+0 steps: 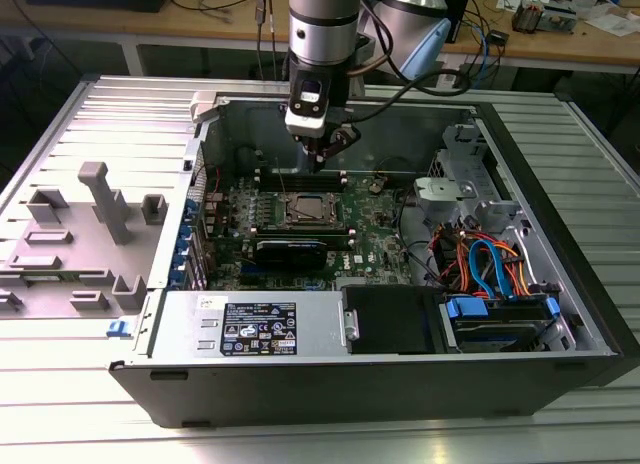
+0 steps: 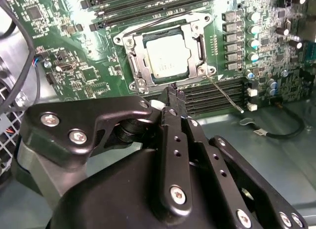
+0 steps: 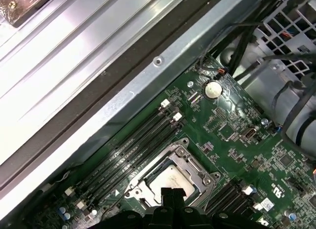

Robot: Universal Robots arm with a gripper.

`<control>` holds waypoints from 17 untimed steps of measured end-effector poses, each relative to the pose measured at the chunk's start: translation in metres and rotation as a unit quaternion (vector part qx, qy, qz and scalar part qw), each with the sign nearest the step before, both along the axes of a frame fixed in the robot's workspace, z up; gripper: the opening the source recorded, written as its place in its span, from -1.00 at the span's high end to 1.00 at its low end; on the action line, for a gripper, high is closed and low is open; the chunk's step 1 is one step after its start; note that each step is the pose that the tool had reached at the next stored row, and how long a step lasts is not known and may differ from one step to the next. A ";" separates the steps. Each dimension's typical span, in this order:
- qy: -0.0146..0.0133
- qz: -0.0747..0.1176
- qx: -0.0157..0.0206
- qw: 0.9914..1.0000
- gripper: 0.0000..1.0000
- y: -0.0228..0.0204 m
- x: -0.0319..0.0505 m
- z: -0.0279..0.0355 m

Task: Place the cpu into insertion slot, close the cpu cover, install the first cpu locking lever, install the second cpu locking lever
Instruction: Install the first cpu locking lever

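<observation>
The arm comes straight down into the open computer case (image 1: 560,284) near its back wall. The gripper (image 1: 322,156) points down at the green circuit board (image 1: 375,234), hangs above it and touches nothing. In both wrist views its black fingertips (image 3: 172,193) sit pressed together with nothing between them. In the exterior view, a grey power supply box (image 1: 250,329) with a label runs along the case's front edge. Orange and blue cables (image 1: 490,264) are bundled toward the front corner at the exterior view's right. Further in, a long black card (image 1: 295,252) stands on the board. Behind the card is the insertion slot (image 1: 315,210), and beyond that narrow black memory slots (image 1: 300,174) run close to the back wall. A round coin battery (image 3: 213,89) sits on the board near that wall. Nothing stands between the gripper and the insertion slot. The cpu (image 2: 168,55) lies seated in the insertion slot, with its silver-grey top showing through the window of the cpu cover (image 2: 137,66), which lies flat around it. One thin wire lever (image 2: 228,95) sticks out from a corner of the insertion slot across the neighbouring memory slots. A second wire (image 2: 158,24) runs along the front side of the cpu cover, and whether it is latched cannot be told. The gripper hovers over the memory slots just behind the insertion slot, on its back-wall side, near the cpu but clear of it.
</observation>
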State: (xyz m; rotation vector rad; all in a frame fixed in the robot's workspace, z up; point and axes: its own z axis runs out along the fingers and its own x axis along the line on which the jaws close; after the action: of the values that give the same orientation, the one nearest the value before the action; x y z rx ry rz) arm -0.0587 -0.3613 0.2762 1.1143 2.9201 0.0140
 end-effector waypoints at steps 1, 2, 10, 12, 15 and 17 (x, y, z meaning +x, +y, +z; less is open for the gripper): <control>0.000 0.007 0.000 1.000 0.79 0.0000 0.0000 0.0000; 0.000 0.013 0.000 1.000 0.79 0.0001 0.0000 0.0000; 0.000 0.068 0.000 0.998 0.79 0.0011 0.0000 0.0000; 0.000 0.080 0.000 0.997 0.79 0.0013 0.0000 0.0000; 0.000 0.111 0.000 0.994 0.79 0.0020 0.0000 0.0000; 0.000 0.126 0.000 0.992 0.79 0.0021 0.0000 0.0000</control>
State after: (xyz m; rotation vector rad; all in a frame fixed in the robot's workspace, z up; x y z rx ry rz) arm -0.0587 -0.3591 0.2761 0.7387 3.0383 0.0171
